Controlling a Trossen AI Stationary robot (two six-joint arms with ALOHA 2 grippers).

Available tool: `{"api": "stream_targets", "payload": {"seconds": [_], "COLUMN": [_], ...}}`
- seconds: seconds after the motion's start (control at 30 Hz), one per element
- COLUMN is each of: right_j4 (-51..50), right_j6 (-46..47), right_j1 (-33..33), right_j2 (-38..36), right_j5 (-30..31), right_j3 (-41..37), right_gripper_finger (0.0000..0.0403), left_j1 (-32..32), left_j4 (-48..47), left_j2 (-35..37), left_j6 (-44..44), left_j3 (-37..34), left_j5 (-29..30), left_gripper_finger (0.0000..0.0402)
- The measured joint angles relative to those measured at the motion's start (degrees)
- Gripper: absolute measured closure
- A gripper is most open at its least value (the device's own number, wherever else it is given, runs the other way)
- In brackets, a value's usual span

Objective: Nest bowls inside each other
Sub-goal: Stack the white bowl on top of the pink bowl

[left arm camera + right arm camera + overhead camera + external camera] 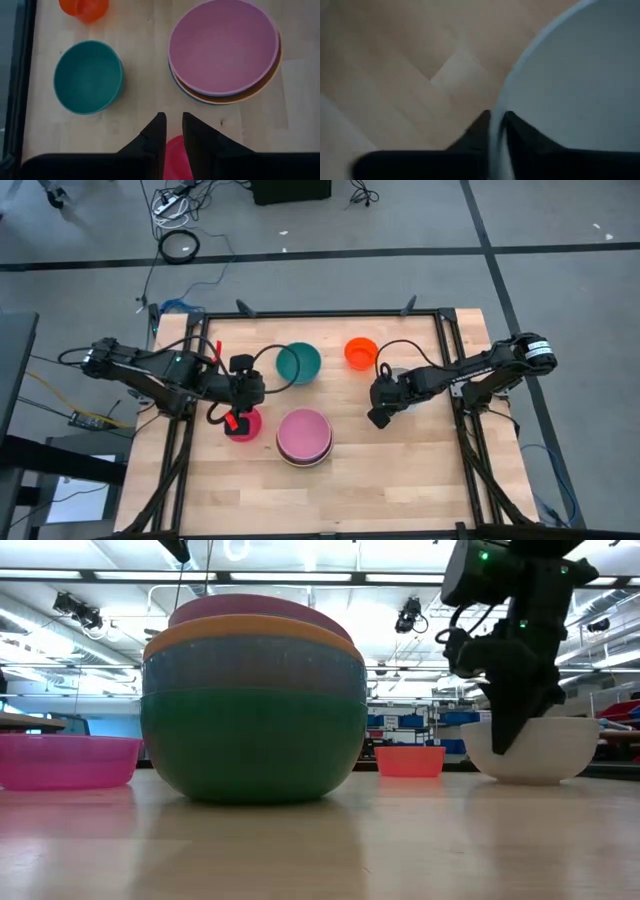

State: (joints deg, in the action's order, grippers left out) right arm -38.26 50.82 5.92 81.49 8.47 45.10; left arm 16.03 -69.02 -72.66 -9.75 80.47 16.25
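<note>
A stack of bowls (304,436), pink on top over orange, light blue and green (255,710), rests on the table's middle. A teal bowl (298,362) and a small orange bowl (361,352) stand farther back. My right gripper (497,117) is shut on a white bowl (540,750) at the right, which stands on the table. My left gripper (173,120) hovers above a small pink-red bowl (176,160) left of the stack. Its fingers are a narrow gap apart and touch nothing. My right gripper pinches the white bowl's rim (507,95), one finger inside the bowl and one outside. The fingers come from above, pointing steeply down, at the rim's side toward the stack (500,735). The bowl sits upright with its base on the table.
The wooden table top is framed by black rails (447,370) at both sides and along the far edge. Bare wood lies near the front edge (330,500). Cables trail from both arms over the table.
</note>
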Motion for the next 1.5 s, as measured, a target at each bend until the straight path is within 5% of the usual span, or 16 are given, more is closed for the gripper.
{"api": "stream_targets", "payload": {"seconds": [0.23, 0.7, 1.2, 1.5], "right_j4": [-1.0, 30.5, 15.3, 11.6], "right_j6": [-5.2, -26.2, -33.0, -29.3], "right_j1": [3.1, 11.7, 10.1, 8.9], "right_j2": [0.0, 2.4, 23.3, 24.5], "right_j5": [0.3, -1.2, -10.5, -19.2], "right_j3": [6.6, 22.6, 39.9, 41.3], "right_gripper_finger": [0.0401, 0.0403, 0.0395, 0.0299], "left_j1": [0.0, 0.3, -0.7, -3.7], "left_j4": [-9.5, -11.0, -10.0, -7.3], "left_j2": [0.0, 0.2, 0.3, -0.2], "left_j6": [-6.2, -5.4, -2.5, 2.7], "left_j3": [0.0, 0.0, 0.0, -0.2], "left_j5": [0.8, 11.2, 13.1, 14.0], "left_gripper_finger": [0.0330, 0.0330, 0.0330, 0.0330]}}
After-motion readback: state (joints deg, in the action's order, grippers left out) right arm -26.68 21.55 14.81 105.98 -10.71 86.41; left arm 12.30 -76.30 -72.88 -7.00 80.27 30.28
